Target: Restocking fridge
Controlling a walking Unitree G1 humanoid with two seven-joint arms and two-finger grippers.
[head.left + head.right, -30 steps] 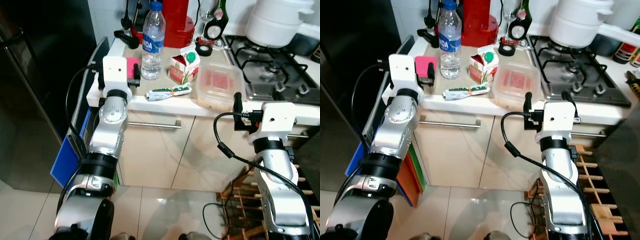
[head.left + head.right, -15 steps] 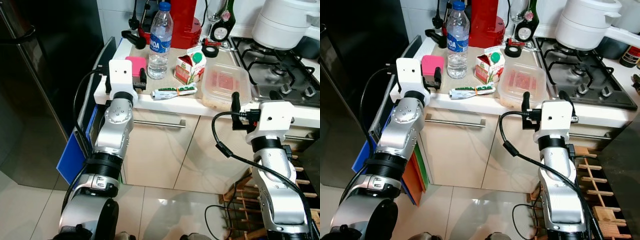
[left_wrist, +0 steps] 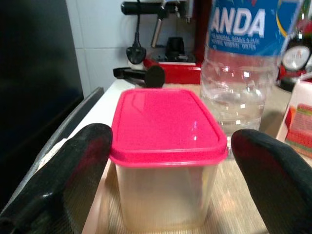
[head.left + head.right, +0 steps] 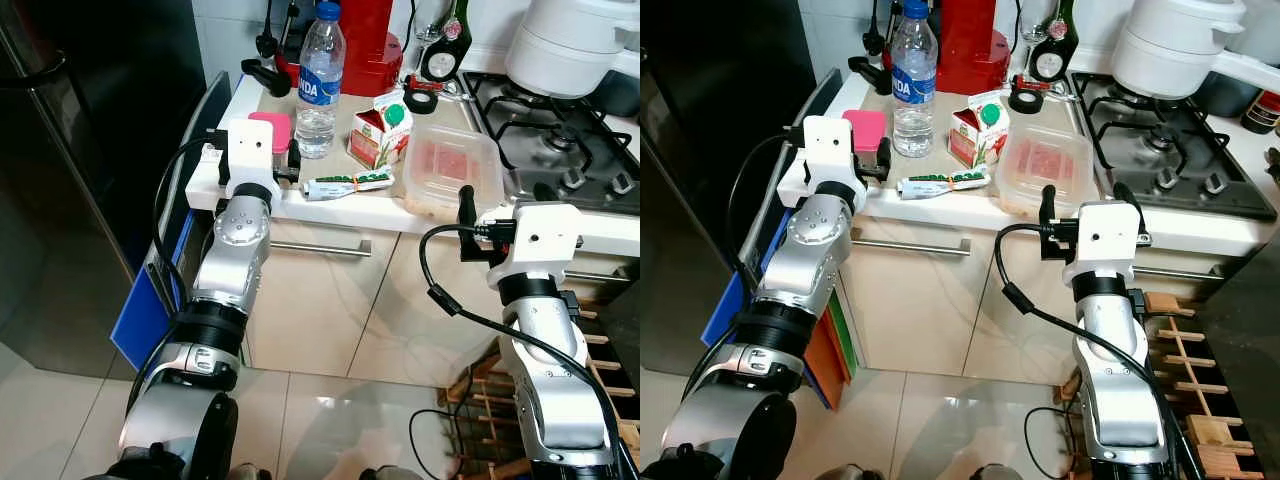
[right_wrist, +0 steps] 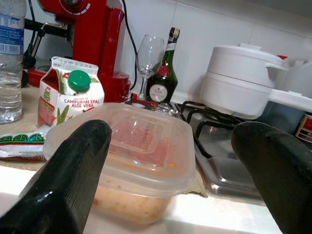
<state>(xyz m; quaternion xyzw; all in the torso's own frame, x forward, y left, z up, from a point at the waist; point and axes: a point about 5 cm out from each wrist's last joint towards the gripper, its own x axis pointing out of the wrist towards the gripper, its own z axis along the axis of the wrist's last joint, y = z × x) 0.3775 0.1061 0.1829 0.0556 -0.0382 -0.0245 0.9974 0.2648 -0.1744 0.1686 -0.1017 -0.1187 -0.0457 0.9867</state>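
Left wrist view: the left gripper [image 3: 168, 180] has its two black fingers [image 3: 68, 170] spread wide, one on each side of a tub with a pink lid [image 3: 165, 161], not touching it. A water bottle [image 3: 246, 63] stands just beyond the tub. Right gripper [image 5: 170, 180], fingers also apart, faces a clear food container [image 5: 136, 161] near the counter [image 5: 146, 217] edge, a small carton [image 5: 68, 97] behind it.

Domestic kitchen. Indicators: a gas hob [image 4: 560, 150] carrying a white pot [image 4: 575, 45], a countertop [image 4: 940, 205] over cream cabinet fronts with a bar handle [image 4: 908, 245], a red appliance [image 5: 90, 34], probably a coffee machine, and a tiled floor [image 4: 330, 400].
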